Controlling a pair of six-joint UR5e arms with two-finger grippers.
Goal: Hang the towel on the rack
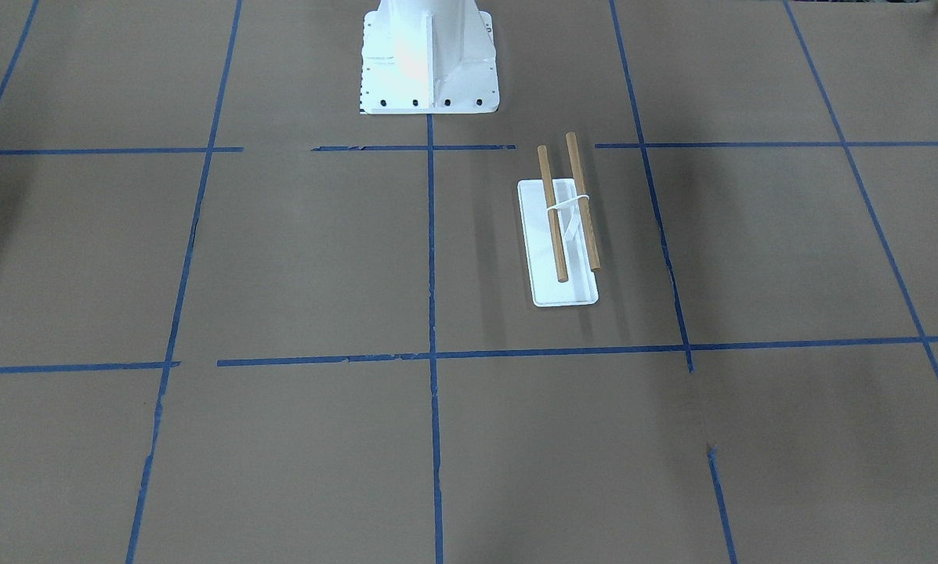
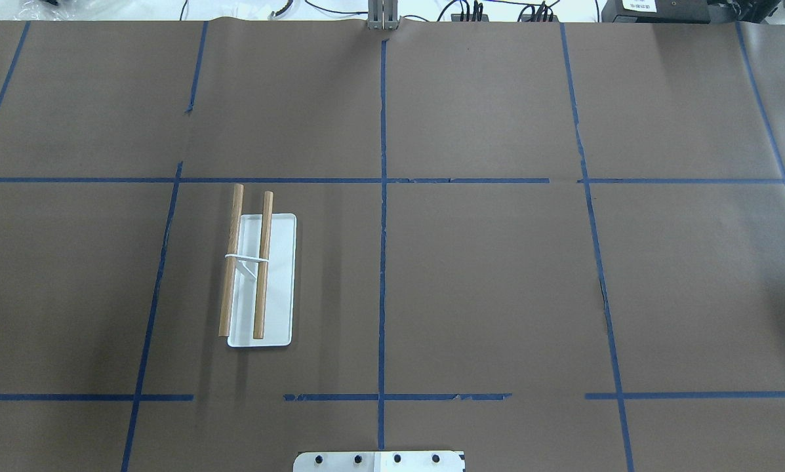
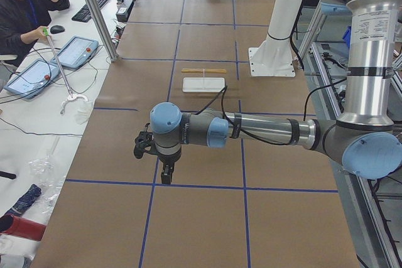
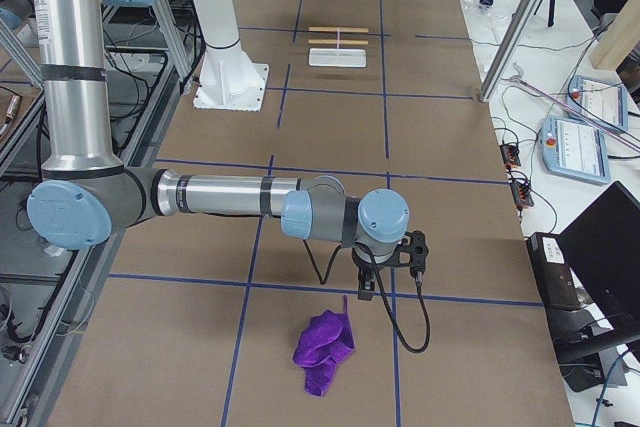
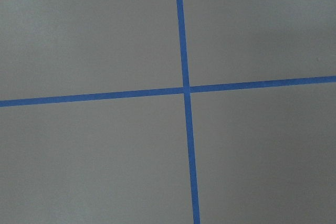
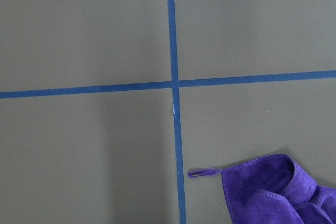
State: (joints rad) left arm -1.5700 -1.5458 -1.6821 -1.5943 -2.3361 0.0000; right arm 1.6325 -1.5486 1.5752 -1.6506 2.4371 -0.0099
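One rack (image 2: 281, 282) is seen on the brown-papered table (image 2: 497, 275), on the robot's left half, in the grid square just beside the centre tape line. Its flat white base is shaped like a shallow tray. Over the base two wooden dowels (image 2: 263, 262) are carried side by side on a white support. They run parallel, and the outer one overhangs the base's edge.

One purple towel (image 4: 323, 347) is found crumpled on the table at the robot's right end, well apart from the rack and not yet hung. In the right wrist view its small loop (image 6: 202, 172) is laid pointing towards a blue tape line.

Two arms are counted. The right gripper (image 4: 366, 289) is held pointing down above a tape crossing, near the towel but apart from it. The left gripper (image 3: 166, 174) is held pointing down over a tape line at the opposite end of the table. How far either pair of jaws is parted cannot be told, as the grippers are shown only in the side views. One white bolted pedestal (image 1: 429, 55) is seen at the robot's base.
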